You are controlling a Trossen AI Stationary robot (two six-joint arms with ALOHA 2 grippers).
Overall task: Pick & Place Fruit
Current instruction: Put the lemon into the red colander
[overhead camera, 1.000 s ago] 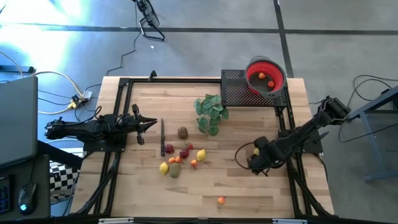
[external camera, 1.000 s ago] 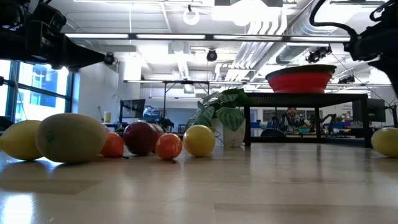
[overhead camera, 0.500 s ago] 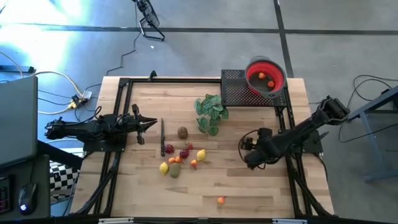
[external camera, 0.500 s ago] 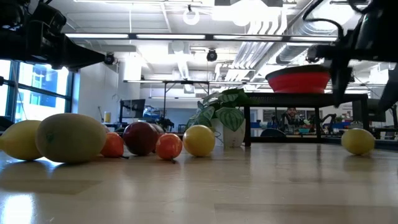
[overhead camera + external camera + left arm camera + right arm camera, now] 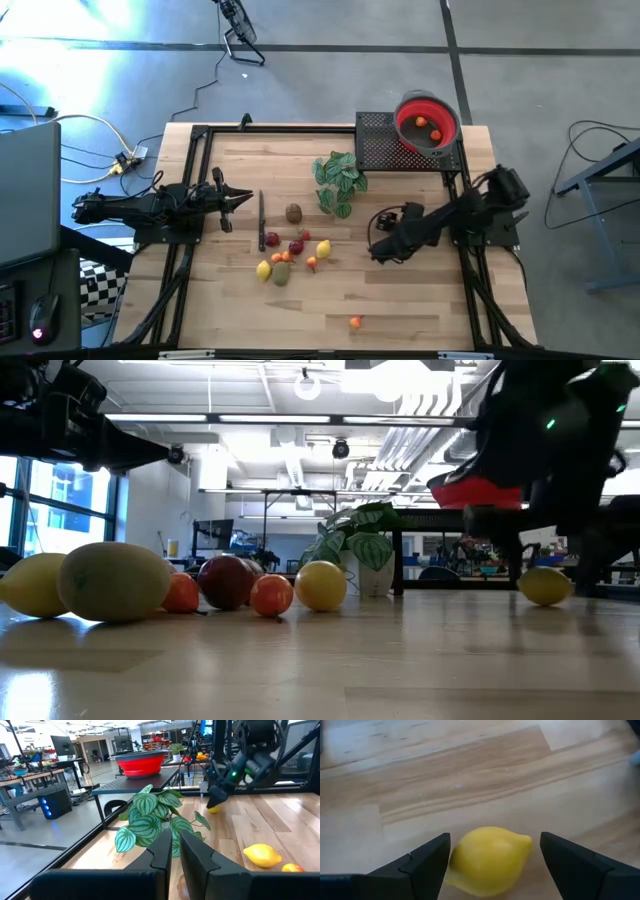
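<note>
A yellow lemon (image 5: 490, 859) lies on the wooden table (image 5: 420, 300), right of middle. My right gripper (image 5: 495, 838) slants down over it, open, one finger on each side; from above the gripper (image 5: 378, 248) hides the lemon. The low view shows the lemon (image 5: 545, 586) resting on the tabletop. More small fruits (image 5: 292, 255) lie in a cluster at the middle, and one orange piece (image 5: 355, 322) lies near the front edge. My left gripper (image 5: 245, 198) waits shut and level at the table's left. My right gripper straddles the lemon from above at a slant. One finger (image 5: 432, 857) stands right beside the lemon's side (image 5: 454, 862), the other (image 5: 560, 852) stands apart from it. Whether a finger touches the lemon, I cannot tell. The lemon rests on the table.
A red bowl (image 5: 428, 122) with two small fruits in it sits on a black raised stand (image 5: 385, 145) at the far right. A green leafy sprig (image 5: 338, 180) lies next to the stand. Black frame rails (image 5: 470, 290) run along the table's sides.
My right gripper has gone toward the table's left edge and come down, rolling about its own axis as it went. The lemon has rolled along the table toward the left, and the open fingers now stand on either side of it.
</note>
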